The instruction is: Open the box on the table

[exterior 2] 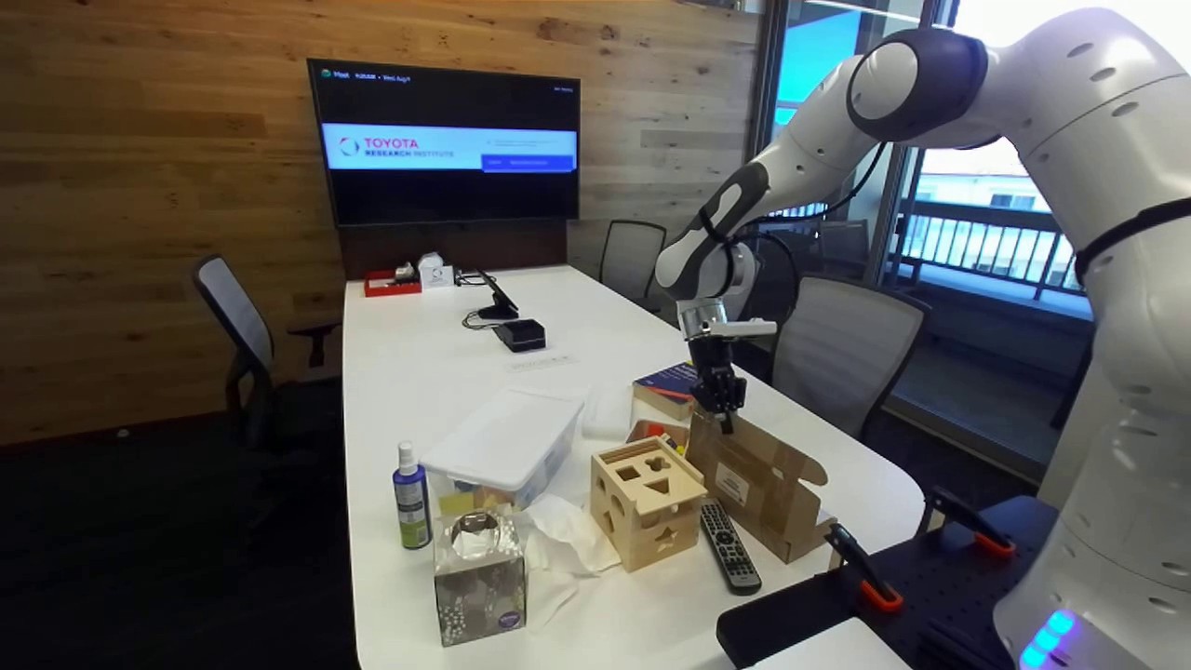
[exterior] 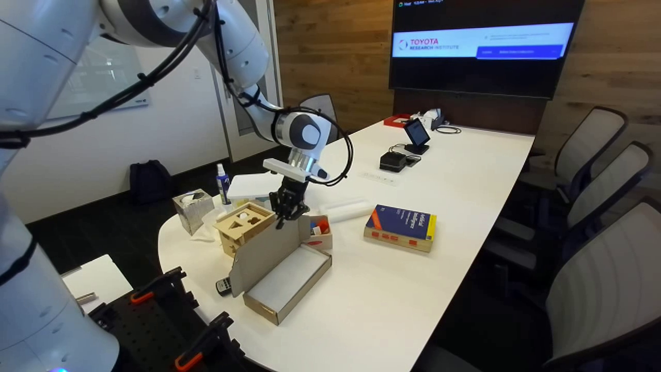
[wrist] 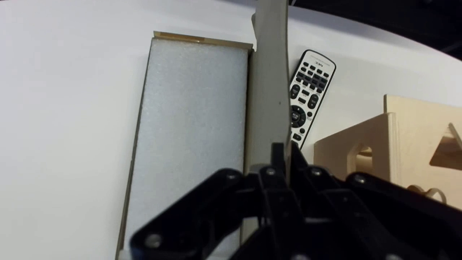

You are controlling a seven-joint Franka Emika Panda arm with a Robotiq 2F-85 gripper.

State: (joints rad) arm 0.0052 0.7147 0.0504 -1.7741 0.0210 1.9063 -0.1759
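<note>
The tan cardboard box (exterior: 289,279) lies on the white table (exterior: 372,305) with its lid (exterior: 268,253) raised steeply on its hinge. Its pale inside shows in the wrist view (wrist: 195,115). In an exterior view only the outer face of the lid (exterior 2: 744,475) shows, and the tray is hidden behind it. My gripper (exterior: 282,221) points down at the lid's top edge. In the wrist view the black fingers (wrist: 287,155) stand on either side of that edge and are closed on it. The gripper also shows in an exterior view (exterior 2: 726,423).
A wooden cube with cut-out holes (exterior 2: 647,502) and a remote (exterior 2: 730,547) stand beside the lid's outer side. A small bin of coloured blocks (exterior: 321,235) is at the box's far end. A thick book (exterior: 400,227), tissue box (exterior 2: 479,577), spray bottle (exterior 2: 411,498) and lidded tub (exterior 2: 507,437) are nearby.
</note>
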